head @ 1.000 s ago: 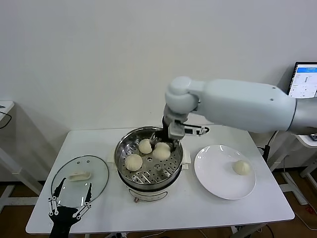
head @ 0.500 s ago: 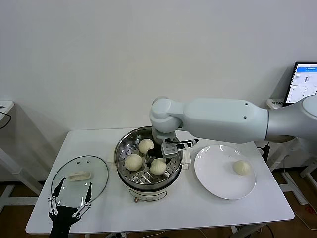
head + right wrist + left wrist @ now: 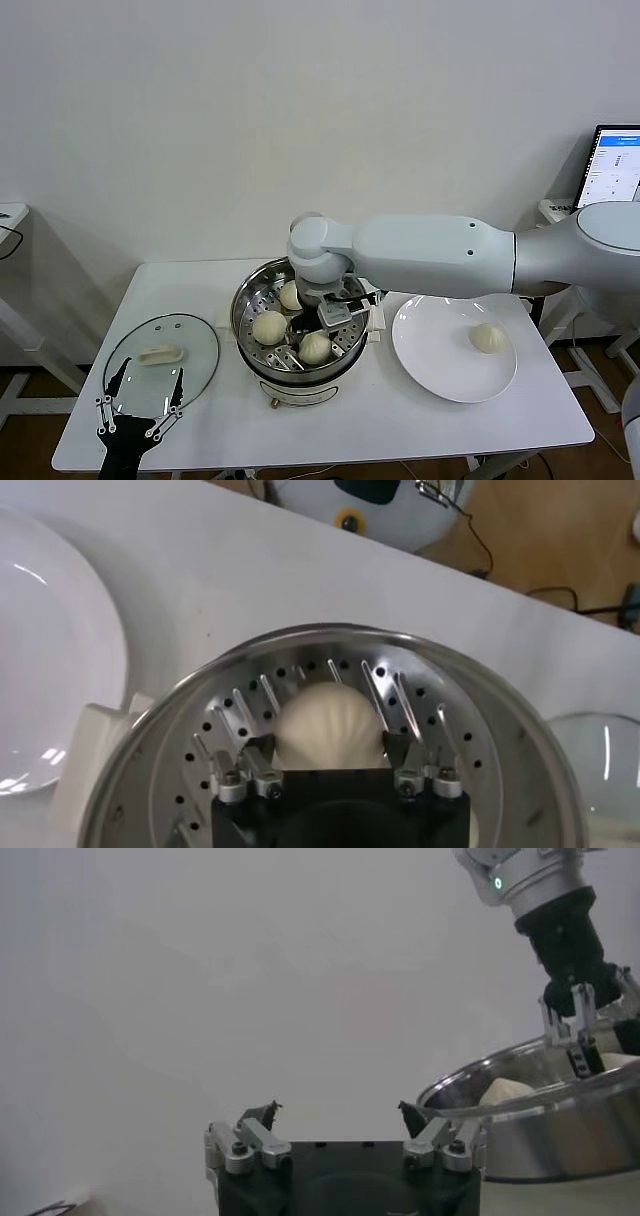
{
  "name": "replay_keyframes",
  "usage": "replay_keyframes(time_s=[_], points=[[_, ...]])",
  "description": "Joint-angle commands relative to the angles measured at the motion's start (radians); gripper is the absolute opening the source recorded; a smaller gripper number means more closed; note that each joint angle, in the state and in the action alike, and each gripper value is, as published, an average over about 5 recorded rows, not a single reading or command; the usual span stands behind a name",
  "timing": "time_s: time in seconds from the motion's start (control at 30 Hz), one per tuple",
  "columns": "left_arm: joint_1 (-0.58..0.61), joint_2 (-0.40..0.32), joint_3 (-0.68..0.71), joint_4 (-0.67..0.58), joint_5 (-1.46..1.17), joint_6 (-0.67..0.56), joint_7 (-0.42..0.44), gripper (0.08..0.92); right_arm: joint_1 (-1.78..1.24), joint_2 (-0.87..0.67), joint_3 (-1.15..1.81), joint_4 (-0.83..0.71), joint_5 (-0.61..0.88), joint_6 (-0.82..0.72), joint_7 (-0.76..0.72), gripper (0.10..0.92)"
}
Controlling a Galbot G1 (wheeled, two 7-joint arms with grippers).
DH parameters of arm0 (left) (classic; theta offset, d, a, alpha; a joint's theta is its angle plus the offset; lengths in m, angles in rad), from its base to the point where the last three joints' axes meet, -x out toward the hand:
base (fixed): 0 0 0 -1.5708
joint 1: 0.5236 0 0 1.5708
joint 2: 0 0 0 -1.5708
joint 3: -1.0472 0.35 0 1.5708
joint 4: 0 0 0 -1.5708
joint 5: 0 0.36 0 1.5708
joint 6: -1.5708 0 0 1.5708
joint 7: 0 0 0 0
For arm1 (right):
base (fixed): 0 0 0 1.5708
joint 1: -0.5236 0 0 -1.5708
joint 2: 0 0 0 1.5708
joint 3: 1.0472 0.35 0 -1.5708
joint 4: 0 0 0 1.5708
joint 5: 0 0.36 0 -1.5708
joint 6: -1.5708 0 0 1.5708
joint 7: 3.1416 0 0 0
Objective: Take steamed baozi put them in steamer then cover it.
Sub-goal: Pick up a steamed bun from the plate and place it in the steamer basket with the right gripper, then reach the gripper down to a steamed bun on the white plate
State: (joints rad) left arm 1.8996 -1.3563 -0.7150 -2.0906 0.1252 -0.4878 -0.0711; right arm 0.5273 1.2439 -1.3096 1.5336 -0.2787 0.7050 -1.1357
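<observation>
The steamer (image 3: 243, 303) stands mid-table with its perforated tray (image 3: 445, 730) bare at the sides. My right gripper (image 3: 316, 334) reaches into it and is shut on a baozi (image 3: 314, 348), low over the tray's front; in the right wrist view the fingers (image 3: 396, 748) press the sides of that bun (image 3: 328, 723). Two more baozi (image 3: 269, 326) (image 3: 291, 295) lie on the tray. A fourth baozi (image 3: 488, 338) lies on the white plate (image 3: 430, 350). The glass cover (image 3: 190, 345) lies flat to the steamer's left. My left gripper (image 3: 143, 398) is open and empty, parked just in front of the cover.
The plate is right of the steamer, its rim close to the pot's side handle (image 3: 377, 322). A monitor (image 3: 612, 160) stands off the table at the far right. The left wrist view shows the steamer's wall (image 3: 540, 1133) and my right gripper (image 3: 578, 1033) beyond it.
My right arm has swung from the steamer's back rim towards its front and lowered, carrying the baozi down near the tray. The left arm has not moved.
</observation>
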Motion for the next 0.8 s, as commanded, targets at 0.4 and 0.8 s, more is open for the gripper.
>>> replay_keyframes(time_s=[0.4,0.8], points=[[-0.007,-0.004,-0.001,0.014,0.001,-0.002,0.0,0.823,-0.033,-0.091,0.172,-0.033,0.043,-0.102,-0.003,0.822],[-0.009,0.001,0.002,0.008,0.006,0.001,0.001,0.823,0.031,-0.414,0.286,-0.417,0.62,-0.716,-0.106,0.823]])
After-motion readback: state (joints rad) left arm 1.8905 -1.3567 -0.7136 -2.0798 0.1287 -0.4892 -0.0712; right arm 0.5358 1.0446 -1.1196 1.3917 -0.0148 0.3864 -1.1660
